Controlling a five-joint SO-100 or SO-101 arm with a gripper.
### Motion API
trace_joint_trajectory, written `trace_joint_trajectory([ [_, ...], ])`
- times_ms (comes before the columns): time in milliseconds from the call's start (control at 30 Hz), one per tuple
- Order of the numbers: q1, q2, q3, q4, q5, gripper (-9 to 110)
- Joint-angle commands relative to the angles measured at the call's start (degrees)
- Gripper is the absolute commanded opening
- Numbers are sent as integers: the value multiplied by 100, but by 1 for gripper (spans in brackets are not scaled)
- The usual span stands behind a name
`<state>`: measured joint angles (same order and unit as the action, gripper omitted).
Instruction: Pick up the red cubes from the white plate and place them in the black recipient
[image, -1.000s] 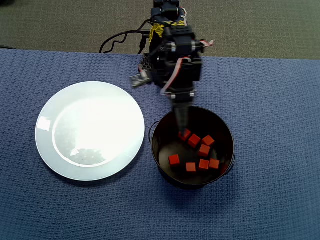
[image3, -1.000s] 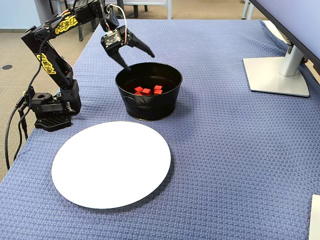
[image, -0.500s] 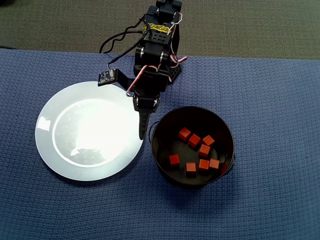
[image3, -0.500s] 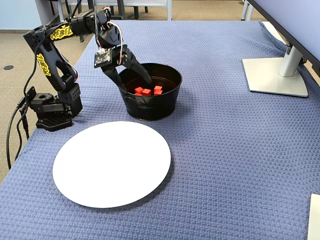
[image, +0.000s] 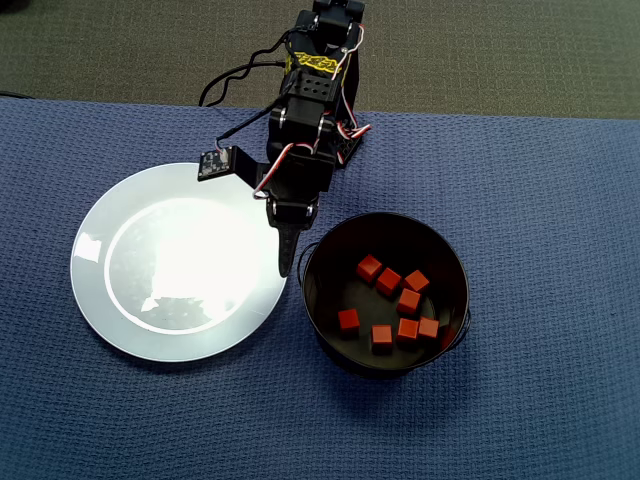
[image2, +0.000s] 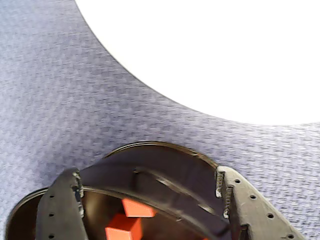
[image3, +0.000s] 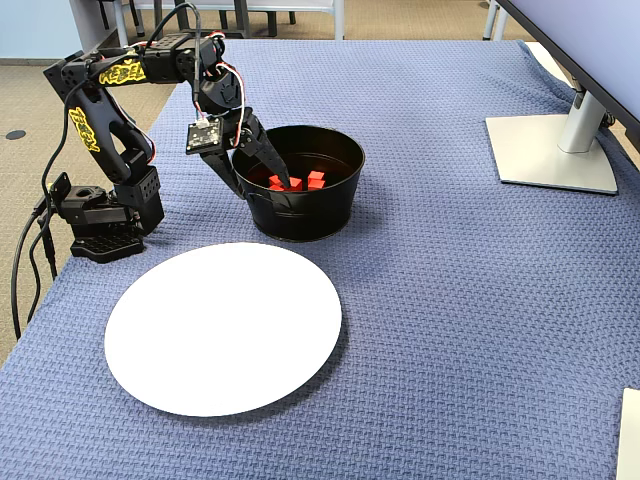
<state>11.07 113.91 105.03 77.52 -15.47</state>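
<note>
Since a second ago the gripper (image: 286, 262) has swung out of the black recipient (image: 330, 350) toward the white plate (image: 100, 300), its jaws apart and empty. That plate looks bare; I count eight red cubes (image: 399, 303) in the pot, so the job seems unfinished. Everything sits on a blue woven cloth (image3: 480, 330), with a monitor stand (image3: 555, 150) at the far side.
</note>
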Motion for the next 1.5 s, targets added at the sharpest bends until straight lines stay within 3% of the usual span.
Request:
trace_joint_trajectory([
  [0, 35, 782, 325, -176, 26, 27],
  [600, -70, 3639, 3331, -290, -404, 26],
  [1000, 272, 4781, 5581, -1371, -703, 23],
  [1467, 466, 5203, 5845, -1318, -457, 19],
])
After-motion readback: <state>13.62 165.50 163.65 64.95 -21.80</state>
